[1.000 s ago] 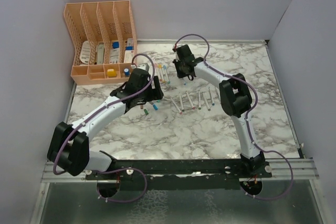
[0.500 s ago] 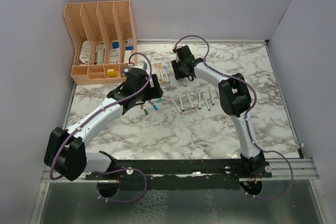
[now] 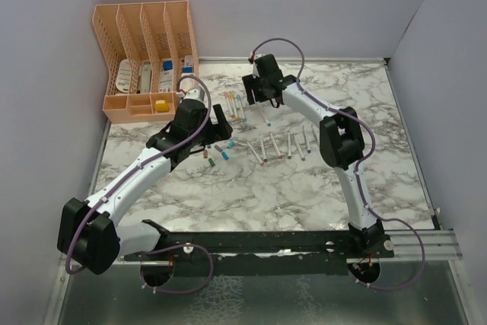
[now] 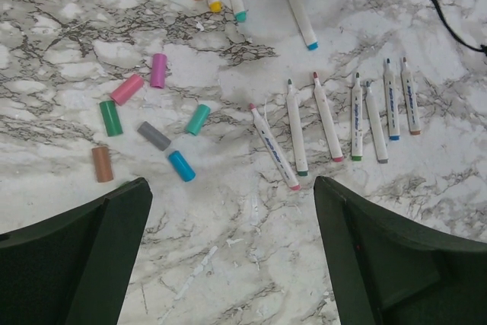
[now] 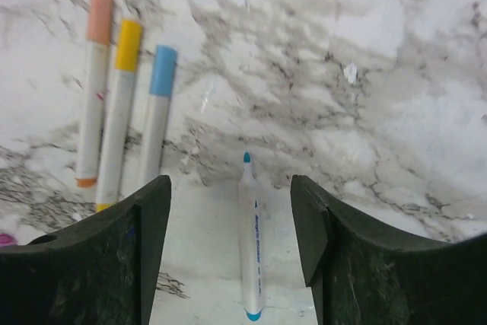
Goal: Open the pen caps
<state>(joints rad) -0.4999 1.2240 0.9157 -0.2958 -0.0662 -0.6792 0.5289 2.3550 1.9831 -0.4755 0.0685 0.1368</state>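
**Both grippers empty; three pens capped**

Left gripper (image 4: 232, 253) wide open, holding nothing, above loose pen caps (image 4: 154, 135) scattered on marble table (image 4: 228, 211). Three capped pens (image 5: 122, 104) lie side by side just left of right gripper (image 5: 230, 249), long axes pointing away from it; right arm likely nearer. Its jaws are apart and empty, straddling uncapped blue pen (image 5: 249, 234). Right wrist shows caps on; left wrist crops them.

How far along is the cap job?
Done: seven uncapped pens lie in a row, with seven loose caps clustered beside them. An eighth pen, tip bare, lies loose between the fingers of the open right gripper. In hand: nothing; the left gripper is open and empty too. Left: three capped pens (orange, yellow, blue).
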